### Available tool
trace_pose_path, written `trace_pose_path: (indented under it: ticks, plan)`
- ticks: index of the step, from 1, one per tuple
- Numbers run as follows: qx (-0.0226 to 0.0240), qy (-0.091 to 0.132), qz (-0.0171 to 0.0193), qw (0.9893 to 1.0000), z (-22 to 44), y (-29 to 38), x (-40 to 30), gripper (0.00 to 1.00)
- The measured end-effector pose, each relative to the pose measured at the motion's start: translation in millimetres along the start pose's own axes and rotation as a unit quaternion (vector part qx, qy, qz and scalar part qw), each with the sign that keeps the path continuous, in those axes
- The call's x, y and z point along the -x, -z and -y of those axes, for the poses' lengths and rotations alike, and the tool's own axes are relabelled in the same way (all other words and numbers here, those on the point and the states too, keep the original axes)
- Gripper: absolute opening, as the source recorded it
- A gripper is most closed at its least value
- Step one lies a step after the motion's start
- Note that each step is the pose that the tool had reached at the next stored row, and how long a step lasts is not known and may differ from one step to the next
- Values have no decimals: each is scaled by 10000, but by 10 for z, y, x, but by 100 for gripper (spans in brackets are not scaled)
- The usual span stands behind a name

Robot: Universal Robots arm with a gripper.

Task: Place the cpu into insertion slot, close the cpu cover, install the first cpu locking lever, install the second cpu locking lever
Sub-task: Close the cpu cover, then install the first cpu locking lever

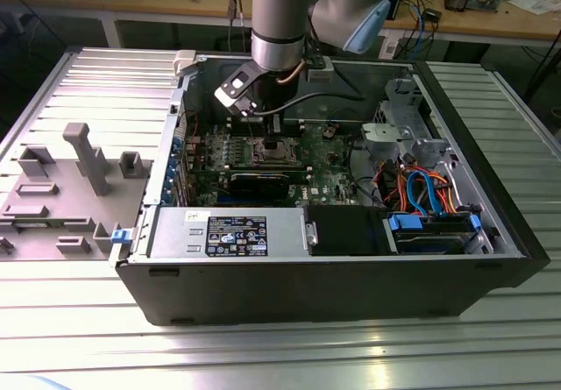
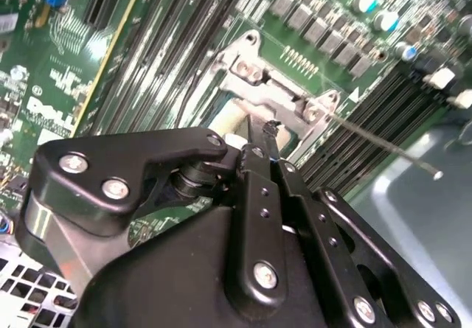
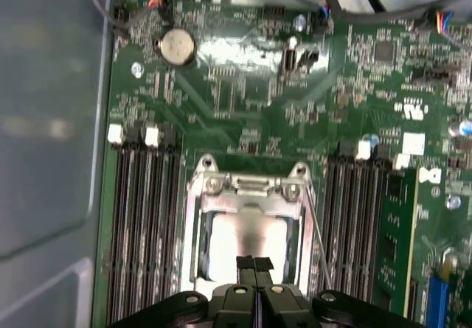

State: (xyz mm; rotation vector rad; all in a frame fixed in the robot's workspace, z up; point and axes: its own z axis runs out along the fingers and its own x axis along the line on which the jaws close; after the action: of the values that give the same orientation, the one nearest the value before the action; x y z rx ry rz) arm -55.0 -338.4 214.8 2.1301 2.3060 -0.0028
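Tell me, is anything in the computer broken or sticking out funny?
Nothing looks broken. One thin metal lever angles away from the cpu cover instead of lying flat beside it, so it looks unlatched.

Black memory slots (image 3: pixel 144 225) flank the gripper (image 3: pixel 254 263) on both sides; a round coin battery (image 3: pixel 177 46) lies well beyond it.

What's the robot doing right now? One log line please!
end effector: shut, over cpu | cpu: in insertion slot | locking lever: sticking out
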Motion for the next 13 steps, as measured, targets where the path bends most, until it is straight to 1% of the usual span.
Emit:
trace_pose_path:
  ticks: [2,13]
  plan:
    - [0,1,-1,10000,-18,0,2,11]
    - [0,0,-1,10000,-22,0,1,11]
